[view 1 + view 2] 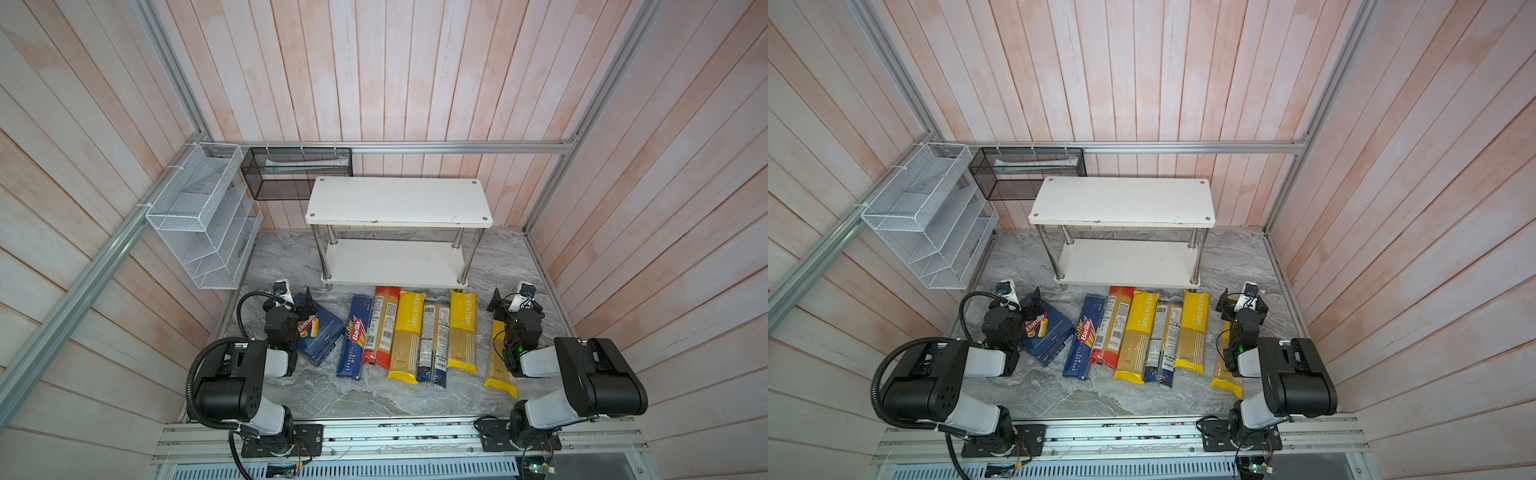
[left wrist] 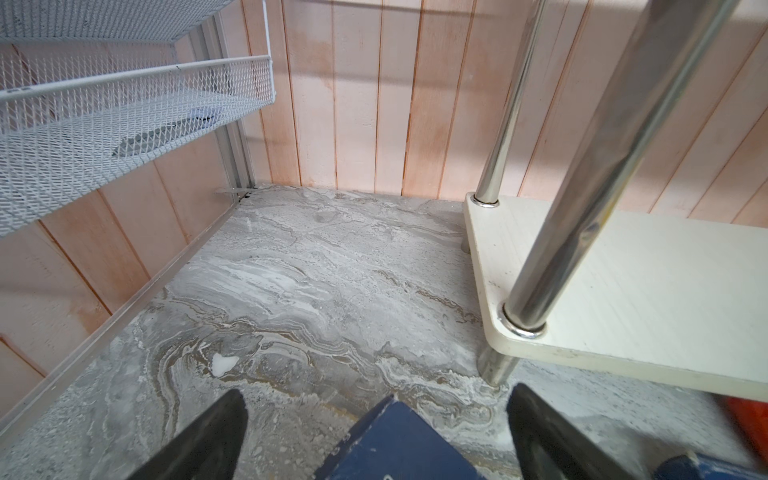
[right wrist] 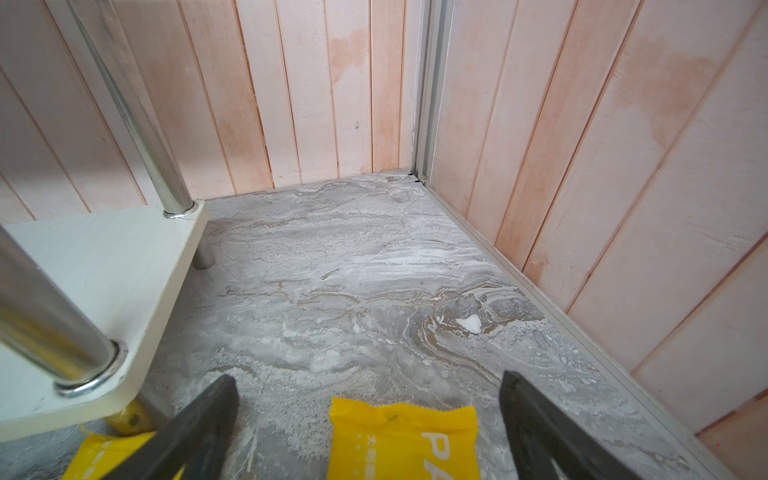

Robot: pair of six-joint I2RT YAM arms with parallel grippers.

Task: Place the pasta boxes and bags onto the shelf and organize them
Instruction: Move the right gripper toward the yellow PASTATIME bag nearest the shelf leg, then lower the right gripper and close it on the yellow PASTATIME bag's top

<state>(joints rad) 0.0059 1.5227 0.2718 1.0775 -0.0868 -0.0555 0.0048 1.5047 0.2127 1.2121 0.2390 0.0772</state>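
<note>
We see the shelf (image 1: pixel 399 201) bare, boxes (image 1: pixel 322 334) and bags (image 1: pixel 409 332) all on the bench (image 1: pixel 291 257) (left hand (image 2: pixel 378 403), right hand (image 3: pixel 370 386) gaping).

Shelf (image 1: pixel 399 201): white boards, matt, laminate look, small chip on the top board's front edge. Posts (image 2: pixel 582 199): polished chrome, mirror-bright. Tabletop (image 1: pixel 374 399): grey marble pattern, dull sheen, gritty up close. Walls (image 1: pixel 415 62): whitewashed wood planks, matt, pink showing through. Frame rails (image 1: pixel 436 146): bare aluminium, satin. Organizer (image 1: pixel 195 208): white-painted metal mesh. Basket (image 1: pixel 291 178): black metal mesh. Boxes (image 1: pixel 322 336): dark blue printed cardboard, low gloss. Bags (image 1: pixel 409 332): plastic film, glossy, crinkled, partly clear.
</note>
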